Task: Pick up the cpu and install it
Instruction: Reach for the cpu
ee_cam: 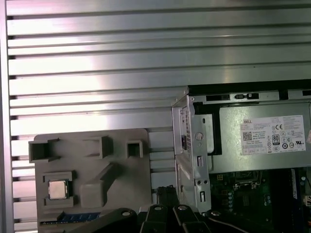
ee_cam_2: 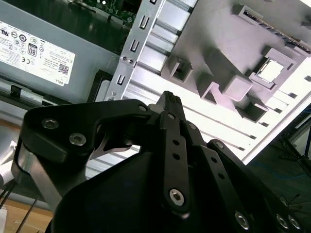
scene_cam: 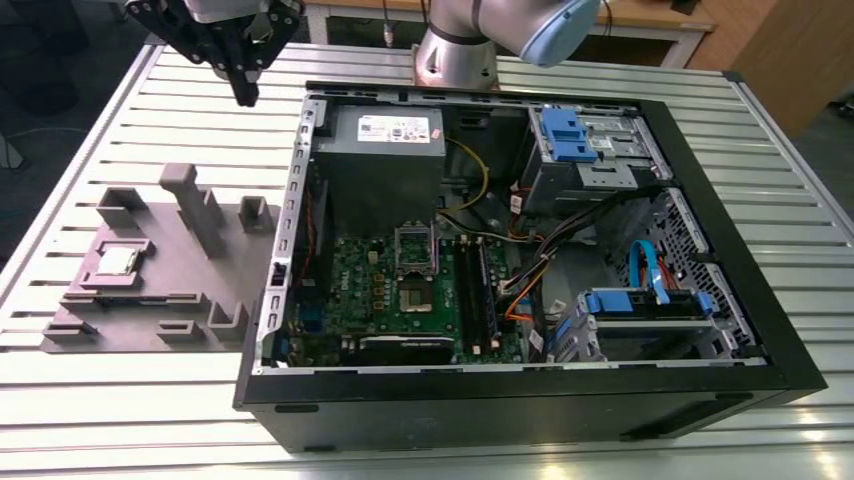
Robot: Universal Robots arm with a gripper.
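Stands at pick-up step, with end effector point(scene_cam: 244, 95) closed and empty above bench point(scene_cam: 120, 420), well apart from cpu point(scene_cam: 118, 262) seated in grey fixture point(scene_cam: 174, 290) beside computer case point(scene_cam: 534, 400); likely needs opening, then squaring over it.

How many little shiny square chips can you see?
1. The cpu sits in a pocket of the grey tray, to the exterior view's left of the computer case. More could be hidden inside the case.
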